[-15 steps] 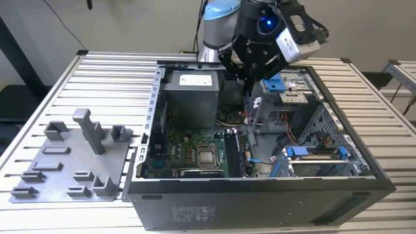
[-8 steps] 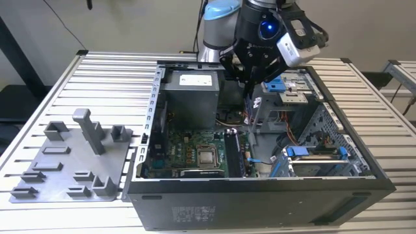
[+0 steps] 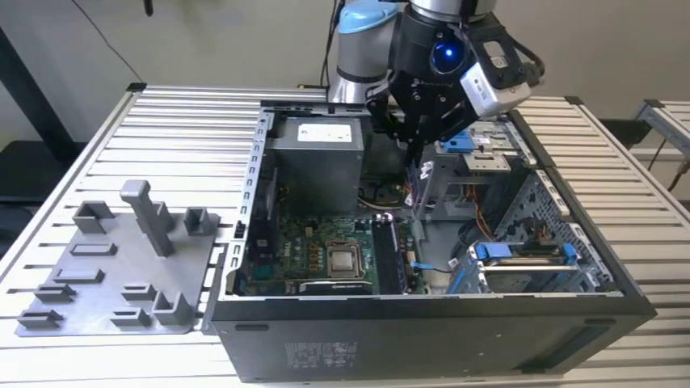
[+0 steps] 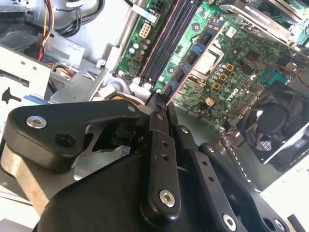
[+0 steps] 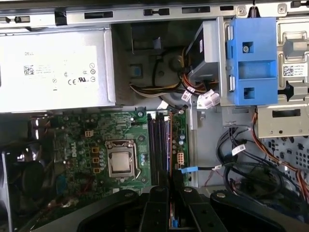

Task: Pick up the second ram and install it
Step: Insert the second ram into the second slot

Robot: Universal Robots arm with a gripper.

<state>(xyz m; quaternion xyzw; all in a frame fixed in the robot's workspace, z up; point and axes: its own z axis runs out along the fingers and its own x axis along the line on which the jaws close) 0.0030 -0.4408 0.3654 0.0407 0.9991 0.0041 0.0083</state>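
My gripper [image 3: 414,147] hangs inside the open computer case [image 3: 431,323], above the motherboard [image 3: 323,242]. Its fingers are shut on the second ram [image 3: 413,184], a thin dark stick seen edge-on. In the first wrist view the second ram [image 5: 170,145] runs from the gripper [image 5: 170,188] in line with the dark memory slots [image 5: 157,145] beside the processor socket [image 5: 119,159]. The second wrist view shows the gripper [image 4: 159,104] pinching the second ram [image 4: 193,63], which shows beside the slots [image 4: 169,43]. I cannot tell whether it touches a slot.
A grey plastic holder tray [image 3: 119,267] lies on the slatted table at the exterior view's left. Within the case are the power supply [image 3: 318,162], a blue drive bracket [image 5: 251,63], loose cables [image 5: 246,164] and a black fan [image 4: 275,125].
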